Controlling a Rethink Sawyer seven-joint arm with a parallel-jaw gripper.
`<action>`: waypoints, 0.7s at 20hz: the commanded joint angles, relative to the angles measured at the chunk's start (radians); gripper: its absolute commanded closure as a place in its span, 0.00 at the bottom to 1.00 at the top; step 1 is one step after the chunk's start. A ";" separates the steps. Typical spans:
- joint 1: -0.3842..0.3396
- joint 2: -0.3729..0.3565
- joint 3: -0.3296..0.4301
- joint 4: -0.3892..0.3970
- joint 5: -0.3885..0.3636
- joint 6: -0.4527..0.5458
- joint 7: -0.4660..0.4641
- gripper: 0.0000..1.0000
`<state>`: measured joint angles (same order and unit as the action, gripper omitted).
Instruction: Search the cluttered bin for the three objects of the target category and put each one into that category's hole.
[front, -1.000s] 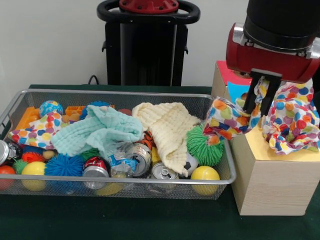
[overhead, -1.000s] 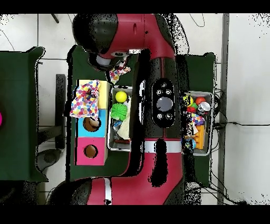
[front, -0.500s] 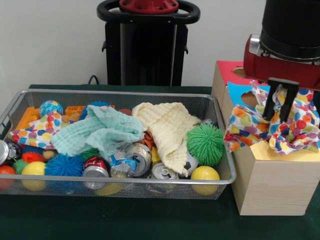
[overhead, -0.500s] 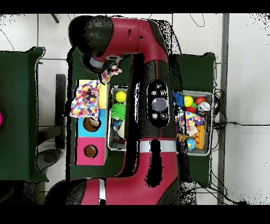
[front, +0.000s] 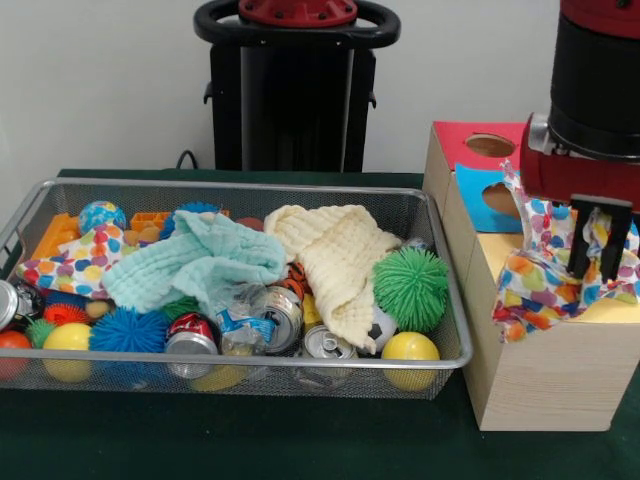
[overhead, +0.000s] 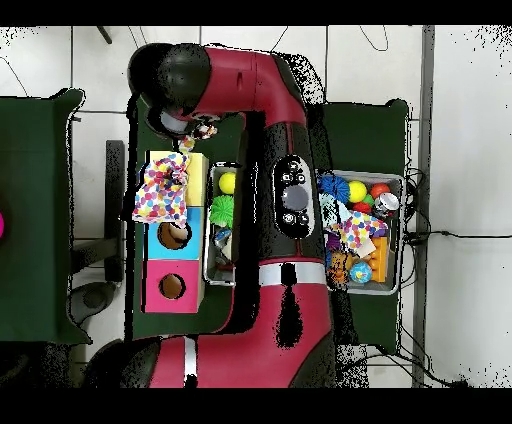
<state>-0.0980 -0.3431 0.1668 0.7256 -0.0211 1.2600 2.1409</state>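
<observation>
While the gripper (front: 595, 243) pinches a polka-dot cloth (front: 545, 268) over the yellow section of the sorting box (front: 530, 375), none is visibly posted yet (the hole itself is hidden). A second dotted cloth (front: 75, 262), plus mint (front: 200, 262) and cream (front: 335, 255) ones, remain in the wire bin (front: 230, 186).

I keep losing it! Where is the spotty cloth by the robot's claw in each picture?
Front view: the spotty cloth hangs at the right, over the wooden box's yellow top.
Overhead view: the same cloth lies at the left, on that yellow top.
Shared landmark: the wooden box.
</observation>
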 joint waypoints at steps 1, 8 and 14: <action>0.003 0.067 0.015 0.177 0.058 -0.047 0.242 1.00; -0.004 0.081 0.022 0.152 0.111 0.101 0.184 1.00; -0.007 0.080 0.022 0.117 0.137 0.236 0.160 1.00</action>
<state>-0.0925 -0.2769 0.1668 0.7465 0.0791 1.3229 2.1409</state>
